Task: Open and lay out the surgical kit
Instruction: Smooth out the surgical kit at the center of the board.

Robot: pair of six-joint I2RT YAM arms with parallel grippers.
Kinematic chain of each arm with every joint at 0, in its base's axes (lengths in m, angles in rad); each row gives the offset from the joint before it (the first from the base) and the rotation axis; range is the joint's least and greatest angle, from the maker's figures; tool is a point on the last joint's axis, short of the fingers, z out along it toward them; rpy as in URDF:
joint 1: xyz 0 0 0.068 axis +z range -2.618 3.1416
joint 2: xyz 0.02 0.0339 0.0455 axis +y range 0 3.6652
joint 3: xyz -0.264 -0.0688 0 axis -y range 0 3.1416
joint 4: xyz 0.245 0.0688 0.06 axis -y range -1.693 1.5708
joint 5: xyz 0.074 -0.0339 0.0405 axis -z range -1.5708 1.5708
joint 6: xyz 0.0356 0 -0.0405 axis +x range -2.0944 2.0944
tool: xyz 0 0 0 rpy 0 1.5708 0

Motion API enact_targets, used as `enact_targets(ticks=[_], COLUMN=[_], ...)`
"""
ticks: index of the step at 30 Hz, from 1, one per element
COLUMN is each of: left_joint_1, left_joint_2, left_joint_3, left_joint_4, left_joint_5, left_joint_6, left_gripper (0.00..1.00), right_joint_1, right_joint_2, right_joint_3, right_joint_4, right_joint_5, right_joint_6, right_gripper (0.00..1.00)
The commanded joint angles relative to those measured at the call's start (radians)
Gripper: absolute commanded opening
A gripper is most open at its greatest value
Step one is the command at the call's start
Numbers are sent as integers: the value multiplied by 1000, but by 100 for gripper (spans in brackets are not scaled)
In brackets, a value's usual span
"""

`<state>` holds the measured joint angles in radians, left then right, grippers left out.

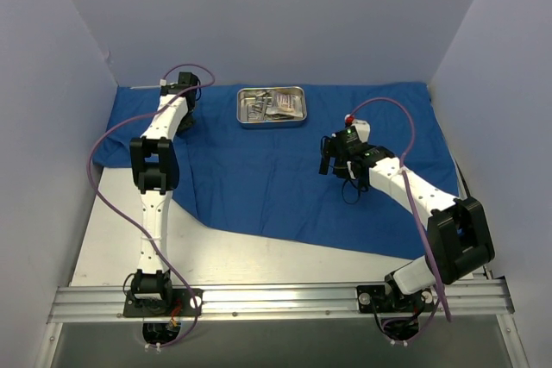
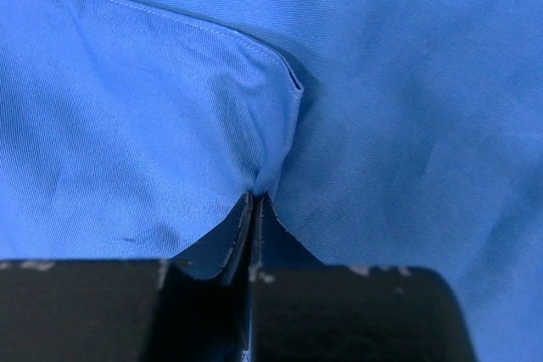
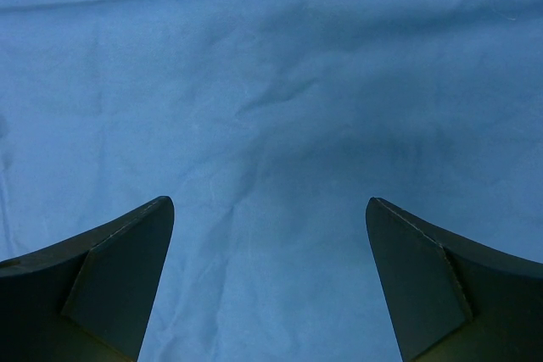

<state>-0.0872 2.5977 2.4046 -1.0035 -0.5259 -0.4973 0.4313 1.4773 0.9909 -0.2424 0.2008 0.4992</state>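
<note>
**Surgical kit, laid on counter.**

1. Blue cloth wrap (image 1: 285, 187). Royal blue and spread open over most of the counter (image 1: 112, 230). It runs out from the steel tray to the left, to the right and toward the arm bases. The near edge runs on a slant, leaving bare white counter near-left of the tray. Shallow creases show across the cloth.

2. Steel tray (image 1: 272, 126). Small and rectangular with rounded corners. It sits flat on the cloth near the cloth's far edge.

3. Instruments (image 1: 274, 105). A cluster of silver pieces inside the tray, with something flat and pale among them. They are too small in the top view to tell apart.

4. Left gripper (image 2: 254, 197). It is at the cloth's far corner, left of the tray and well apart from it. The fingers are pressed together with a pinch of cloth caught between the tips. A hemmed fold (image 2: 284, 74) of the wrap rises just beyond the grip and lies over the layer beneath.

5. Right gripper (image 3: 270, 209). It is to the near right of the tray and apart from it, pointing down over open cloth. The fingers (image 3: 127, 269) are spread wide with nothing between them. Only creased blue cloth shows in the gap.

6. Aluminium rail (image 1: 276, 299). It runs along the counter's near edge, well on the near side of the tray, and carries both arm bases.

7. Purple cables (image 1: 103, 144). One is looped along each arm.
</note>
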Motion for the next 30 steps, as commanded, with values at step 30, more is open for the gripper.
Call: enact_targets(ticks=[30], left_joint_1=[380], left_joint_2=[-1062], left_joint_3=[-1105], left_joint_4=[-81], left_joint_5=[-239], left_joint_6=[-260], left_gripper=[2], right_joint_1=[52], right_joint_2=[-245], right_joint_3=[-6], right_joint_4=[-173], right_joint_5=[-110], right_joint_6=[-160], right_gripper=[92])
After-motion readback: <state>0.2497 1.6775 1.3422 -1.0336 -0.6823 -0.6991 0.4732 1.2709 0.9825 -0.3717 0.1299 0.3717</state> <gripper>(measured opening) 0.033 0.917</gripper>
